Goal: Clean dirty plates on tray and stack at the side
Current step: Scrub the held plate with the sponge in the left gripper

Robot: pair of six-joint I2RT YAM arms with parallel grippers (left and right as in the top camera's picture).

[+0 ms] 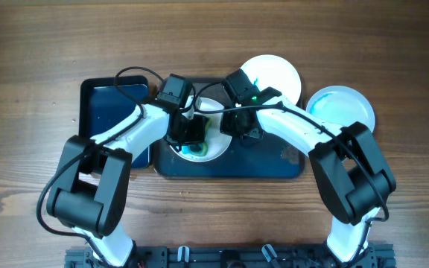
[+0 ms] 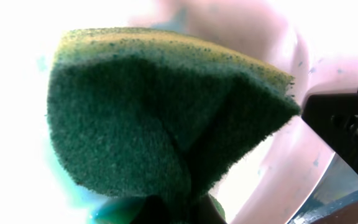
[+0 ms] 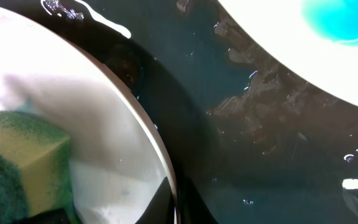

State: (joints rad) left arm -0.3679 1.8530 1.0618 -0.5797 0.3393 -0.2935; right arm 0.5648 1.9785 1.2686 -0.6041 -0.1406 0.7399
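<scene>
A white plate (image 1: 216,147) with blue-green smears sits on the left part of the dark tray (image 1: 274,164). My left gripper (image 1: 188,132) is shut on a green and yellow sponge (image 2: 160,118) and presses it onto this plate. My right gripper (image 1: 238,126) is shut on the plate's right rim (image 3: 166,162); the sponge also shows in the right wrist view (image 3: 17,162). A second plate (image 1: 278,74) with a blue spot overlaps the tray's far edge and shows in the right wrist view (image 3: 303,43). A third plate (image 1: 341,108) with a pale blue film lies on the table to the right.
A smaller black tub (image 1: 106,112) stands on the left, next to the tray. The wooden table (image 1: 28,89) surrounds everything. Both arms reach in over the tray's left and right sides.
</scene>
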